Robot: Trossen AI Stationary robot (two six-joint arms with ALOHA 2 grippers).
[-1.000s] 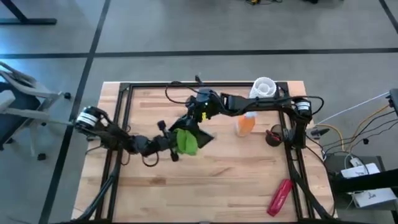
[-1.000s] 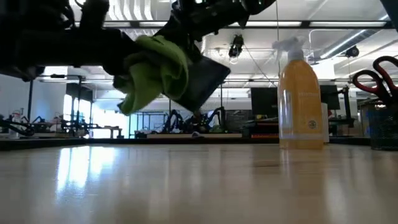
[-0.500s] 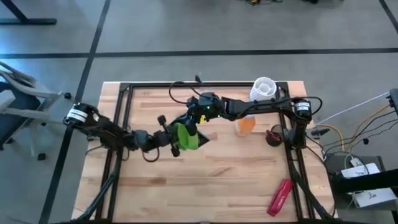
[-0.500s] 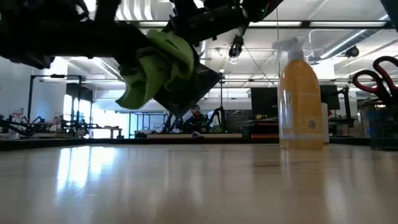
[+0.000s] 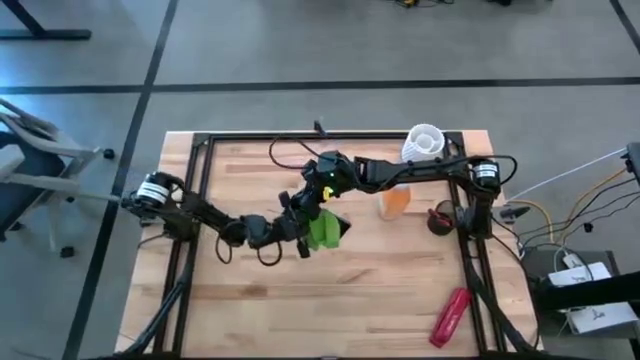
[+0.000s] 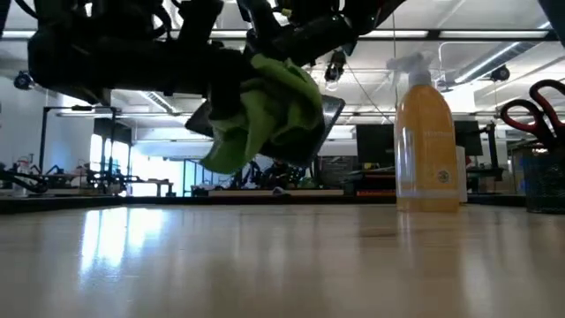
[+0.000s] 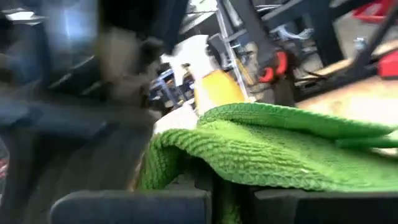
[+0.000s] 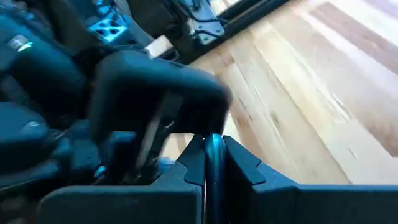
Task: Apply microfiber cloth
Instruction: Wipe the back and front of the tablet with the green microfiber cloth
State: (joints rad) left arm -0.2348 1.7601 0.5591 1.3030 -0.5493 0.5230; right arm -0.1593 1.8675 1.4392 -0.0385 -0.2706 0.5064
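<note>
Item: microfiber cloth (image 5: 323, 228), lime-green, bunched, held aloft near the table (image 5: 380, 300) centre, draped against the face of a dark flat device (image 6: 322, 132); both hang clear of the wood in the low view. Left gripper (image 5: 300, 228): fingers clenched on the cloth, which lies directly ahead of them, at about 3 o'clock from the fingers in the overhead view, spilling over the fingers in the left wrist view. Arm pose: stretched low from the 9 o'clock table edge toward centre, forearm near level. Right gripper (image 5: 322, 190): reaching in from 3 o'clock, elbow high, wrist turned down toward 7 o'clock; fingers pinched on the thin edge of the device, seen end-on in the right wrist view. The left arm is judged nearer the cloth and placed to rub it across the device, whose long axis cannot be told. Orange spray bottle (image 5: 395, 201): upright at 3 o'clock of the pair, apart.
</note>
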